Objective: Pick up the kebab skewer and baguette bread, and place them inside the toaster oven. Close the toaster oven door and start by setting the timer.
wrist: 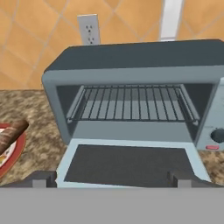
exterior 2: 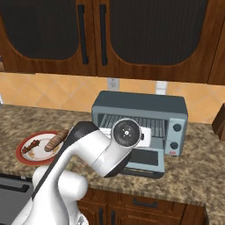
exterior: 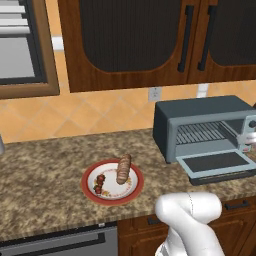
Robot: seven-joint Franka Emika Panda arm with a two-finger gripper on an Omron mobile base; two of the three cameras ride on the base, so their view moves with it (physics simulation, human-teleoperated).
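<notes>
The toaster oven (exterior: 200, 125) stands on the counter with its door (exterior: 217, 164) dropped open and flat, and the wire rack (wrist: 131, 103) inside is bare. Left of it, a red-rimmed plate (exterior: 90, 172) carries the baguette bread (exterior: 123, 169) and, just beside it, the kebab skewer (exterior: 100, 184). My gripper (wrist: 111, 181) hovers in front of the oven mouth above the door, facing the rack. It is open, with nothing between its fingers. In the hand view the baguette's end (wrist: 11, 133) pokes in at the left edge.
Dark upper cabinets (exterior: 130, 40) hang over the counter, and a wall outlet (wrist: 89, 29) sits behind the oven. The knob panel (exterior 2: 176, 136) is on the oven's right side. A dark brown object (exterior 2: 219, 123) stands at the far right of the counter.
</notes>
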